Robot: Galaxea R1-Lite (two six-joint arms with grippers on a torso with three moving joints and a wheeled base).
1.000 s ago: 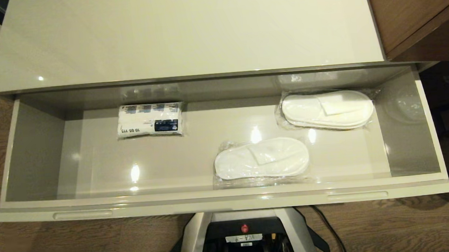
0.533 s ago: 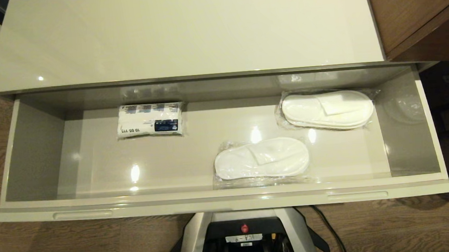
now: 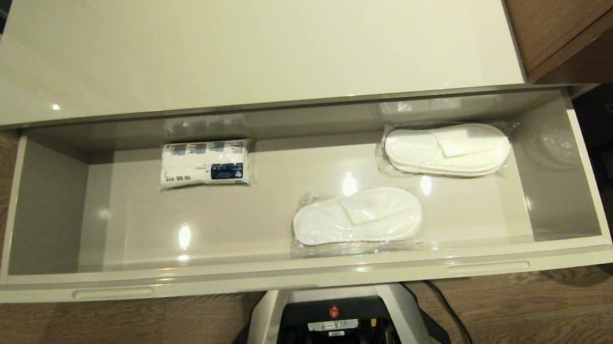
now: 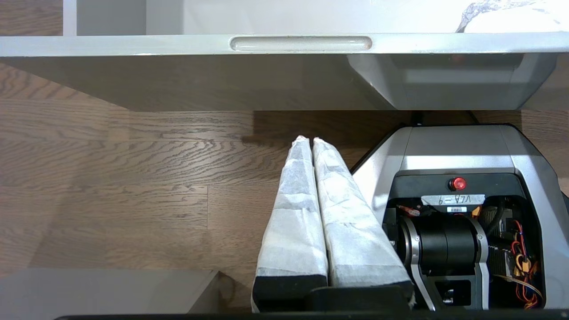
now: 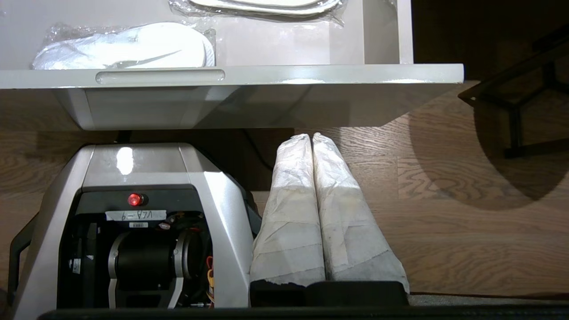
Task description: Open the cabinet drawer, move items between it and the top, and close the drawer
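Down low, nearest the robot, both hands hang by its base, below the front of the open drawer. The left hand (image 4: 306, 140) has its two fingers pressed flat together and holds nothing. The right hand (image 5: 311, 135) is just the same, closed tight and empty.

Just past them, and higher up, is the cabinet drawer (image 3: 313, 273), pulled out wide. So every item lies up and forward from the hands.

Inside, the closest thing is a pair of slippers in clear wrap (image 3: 357, 217). It lies flat, with its long side running left to right, a bit to the right of the middle. The right hand looks like the nearer one for it.

Further back on the right is a second slipper pair (image 3: 448, 150), also lying sideways. Back on the left is a white printed pack (image 3: 204, 164).

Farthest away is the top (image 3: 249, 46), shiny and cream.
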